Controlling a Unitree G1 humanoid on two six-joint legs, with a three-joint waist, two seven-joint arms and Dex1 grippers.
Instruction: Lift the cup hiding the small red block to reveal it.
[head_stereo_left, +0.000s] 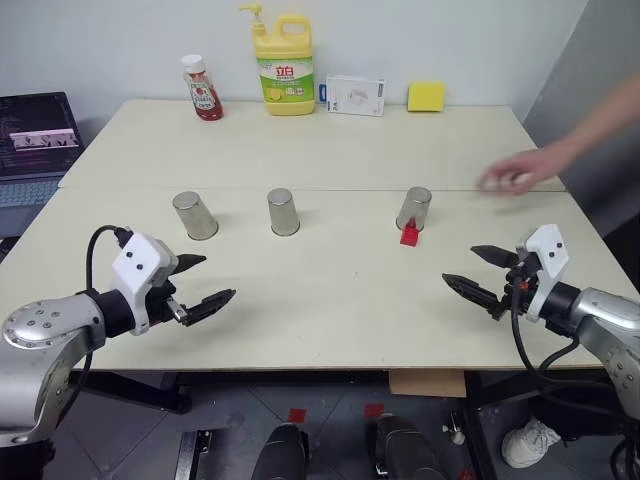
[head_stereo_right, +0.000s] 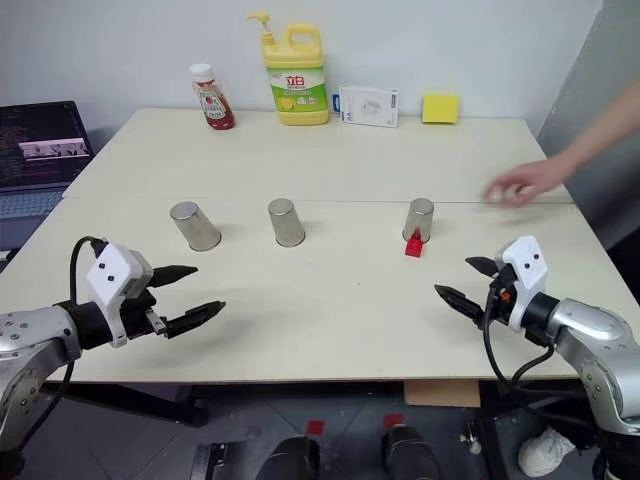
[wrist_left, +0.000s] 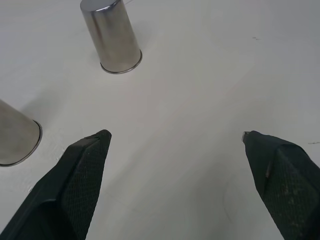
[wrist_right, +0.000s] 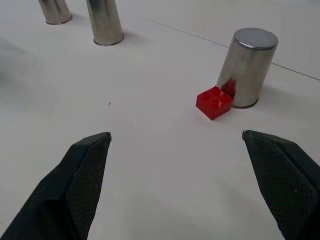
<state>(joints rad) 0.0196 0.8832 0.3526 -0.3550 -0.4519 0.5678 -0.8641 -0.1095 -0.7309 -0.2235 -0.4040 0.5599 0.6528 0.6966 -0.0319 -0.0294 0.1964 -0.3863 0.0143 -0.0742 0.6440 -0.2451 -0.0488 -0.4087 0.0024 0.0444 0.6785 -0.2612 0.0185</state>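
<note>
Near edge: my left gripper and right gripper hover spread, empty; mid-table, red block lies exposed, touching the rightmost cup of three; hiding step apparently pending, so next: wait, track cups.

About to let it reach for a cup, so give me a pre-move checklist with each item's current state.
1. Left gripper open, holding nothing: ok.
2. Right gripper open, holding nothing: ok.
3. Three cups upside down on the table: left cup, middle cup, right cup: ok.
4. Red block hidden under a cup: not ok; it sits exposed beside the right cup.
5. Workspace free of people: not ok; a person's hand hovers past the right cup.
6. Anything under the other cups: cannot tell.
</note>
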